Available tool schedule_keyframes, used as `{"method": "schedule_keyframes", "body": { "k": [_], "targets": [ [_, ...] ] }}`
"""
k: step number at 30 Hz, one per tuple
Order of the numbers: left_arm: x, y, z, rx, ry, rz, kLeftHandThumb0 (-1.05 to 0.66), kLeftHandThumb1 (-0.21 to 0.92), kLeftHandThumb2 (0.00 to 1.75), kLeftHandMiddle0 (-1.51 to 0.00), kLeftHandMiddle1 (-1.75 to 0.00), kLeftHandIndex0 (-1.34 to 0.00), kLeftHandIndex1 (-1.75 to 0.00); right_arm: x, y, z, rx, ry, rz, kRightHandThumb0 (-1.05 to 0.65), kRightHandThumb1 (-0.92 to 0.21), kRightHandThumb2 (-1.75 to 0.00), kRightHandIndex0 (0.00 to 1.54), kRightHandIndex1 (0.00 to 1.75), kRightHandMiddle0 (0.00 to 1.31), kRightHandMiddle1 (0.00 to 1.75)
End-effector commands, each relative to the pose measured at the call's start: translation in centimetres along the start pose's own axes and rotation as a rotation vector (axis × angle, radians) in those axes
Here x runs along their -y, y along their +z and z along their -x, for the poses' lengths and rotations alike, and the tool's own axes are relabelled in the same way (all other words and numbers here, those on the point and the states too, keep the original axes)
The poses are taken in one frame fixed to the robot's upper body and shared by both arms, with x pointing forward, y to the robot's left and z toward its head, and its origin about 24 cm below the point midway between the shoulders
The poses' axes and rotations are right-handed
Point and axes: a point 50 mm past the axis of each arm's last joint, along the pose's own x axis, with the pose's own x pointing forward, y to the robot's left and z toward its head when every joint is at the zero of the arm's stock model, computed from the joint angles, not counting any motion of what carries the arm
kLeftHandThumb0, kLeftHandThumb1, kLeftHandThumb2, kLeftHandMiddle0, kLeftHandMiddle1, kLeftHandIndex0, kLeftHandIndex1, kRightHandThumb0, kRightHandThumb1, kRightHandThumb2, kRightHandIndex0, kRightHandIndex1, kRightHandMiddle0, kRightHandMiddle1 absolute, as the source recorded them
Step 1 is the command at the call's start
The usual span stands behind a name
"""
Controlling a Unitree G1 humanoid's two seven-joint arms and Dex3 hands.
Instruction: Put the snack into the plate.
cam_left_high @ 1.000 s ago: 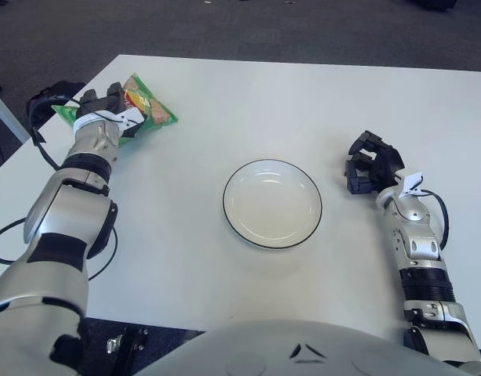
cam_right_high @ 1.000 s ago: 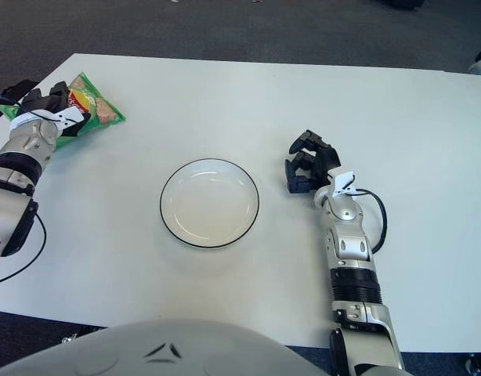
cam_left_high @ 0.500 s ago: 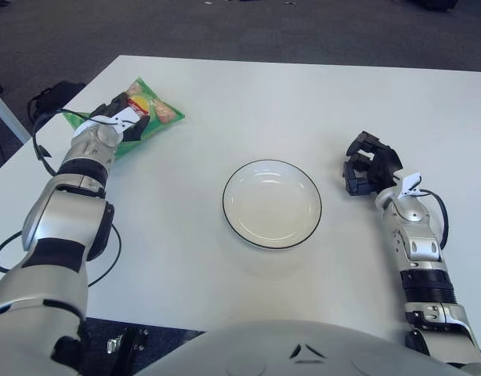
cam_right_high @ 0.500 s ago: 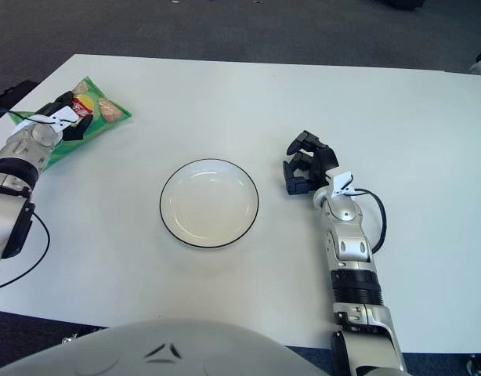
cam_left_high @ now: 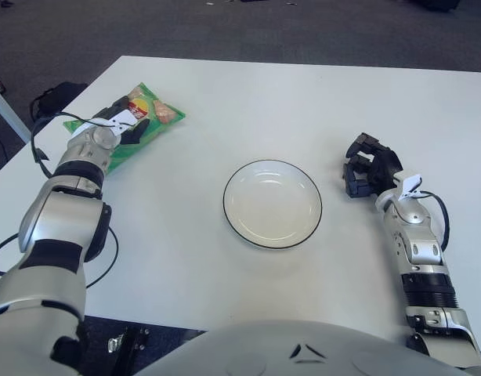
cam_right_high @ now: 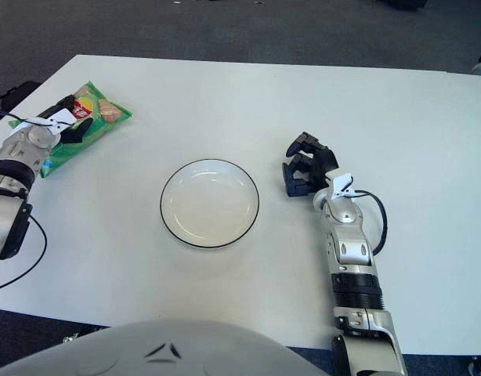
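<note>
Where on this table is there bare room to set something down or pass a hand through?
Bare table runs along the far edge and between the snack and the plate. The near strip below the plate is free too. The plate itself holds nothing. Tighter spots: the left hand on the snack at the far-left corner, and the gap between the plate and the right hand.

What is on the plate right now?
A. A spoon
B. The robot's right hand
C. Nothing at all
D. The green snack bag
C. The plate shows only its bare white inside; the snack bag lies far off at the table's left edge under the left hand, and the right hand shows beside the plate's right.
</note>
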Motion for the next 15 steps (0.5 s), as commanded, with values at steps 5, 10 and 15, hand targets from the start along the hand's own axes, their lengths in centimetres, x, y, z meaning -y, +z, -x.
{"method": "schedule_keyframes", "body": {
  "k": [5, 10, 15],
  "targets": [
    [4.6, -1.0, 0.7, 0.005, -0.010, -0.275, -1.05, 0.92, 0.85, -0.01, -0.87, 0.00, -0.55, -0.7, -4.2, 1.6, -0.231, 0.040, 0.015, -0.01, -0.11, -1.52, 0.82, 1.62, 0.53, 1.75],
    [5.4, -0.5, 0.8, 0.038, 0.017, -0.386, -1.05, 0.92, 0.81, 0.00, -0.90, 0.00, -0.70, -0.8, -4.1, 1.7, -0.232, 0.041, 0.016, -0.01, -0.11, -1.52, 0.81, 1.63, 0.53, 1.75],
    [5.8, -0.3, 0.8, 0.065, 0.008, -0.516, -1.05, 0.92, 0.65, 0.00, -0.67, 0.00, -0.75, -0.8, -4.0, 1.6, -0.234, 0.049, 0.021, -0.01, -0.10, -1.53, 0.82, 1.63, 0.54, 1.75]
  ]
}}
